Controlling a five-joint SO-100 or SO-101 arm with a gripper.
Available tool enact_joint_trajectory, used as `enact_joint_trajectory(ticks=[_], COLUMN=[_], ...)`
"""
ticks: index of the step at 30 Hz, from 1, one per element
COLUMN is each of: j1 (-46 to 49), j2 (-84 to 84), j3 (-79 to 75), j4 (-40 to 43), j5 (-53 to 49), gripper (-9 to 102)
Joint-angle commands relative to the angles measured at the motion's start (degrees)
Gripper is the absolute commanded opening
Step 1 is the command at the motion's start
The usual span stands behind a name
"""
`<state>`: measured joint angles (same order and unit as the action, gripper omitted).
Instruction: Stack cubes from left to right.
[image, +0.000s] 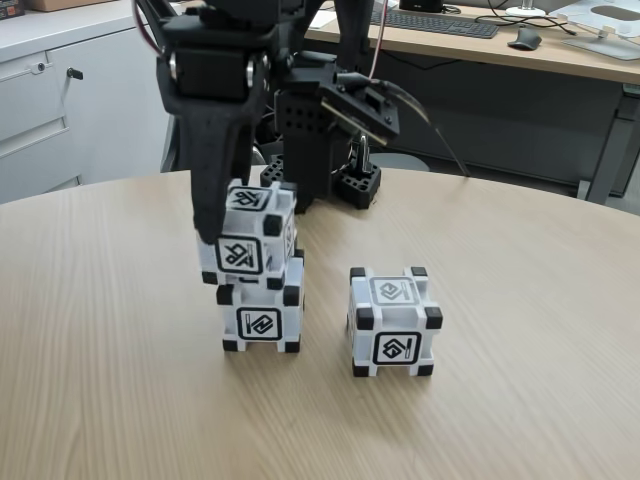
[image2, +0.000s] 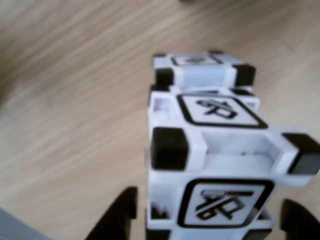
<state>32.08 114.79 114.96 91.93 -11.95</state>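
As stacking needs alignment, black two-finger gripper (image: 245, 235) releases white plastic black-cornered upper cube (image: 250, 243) | offset atop matching lower cube (image: 262, 318) | third cube (image: 394, 322) apart

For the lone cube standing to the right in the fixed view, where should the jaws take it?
Grip the lone cube across its two opposite side faces, coming straight down from above. It sits upright and apart from the stack, so both flat sides are free.

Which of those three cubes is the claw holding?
None; it has let go of the top cube of the stack on the left in the fixed view. The gripper straddles it over the bottom cube; the lone cube stands apart, untouched.
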Motion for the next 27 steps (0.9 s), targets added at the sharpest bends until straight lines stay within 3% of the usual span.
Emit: enact_joint_trajectory(ticks=[1, 9, 27], j1=[-0.53, -1.58, -25.22], j2=[0.53, 1.14, 1.32], j3=[-2.29, -2.29, -2.29], j4=[-0.62, -0.53, 0.18], j5=[-0.53, -0.70, 14.24], gripper=[36, 39, 41])
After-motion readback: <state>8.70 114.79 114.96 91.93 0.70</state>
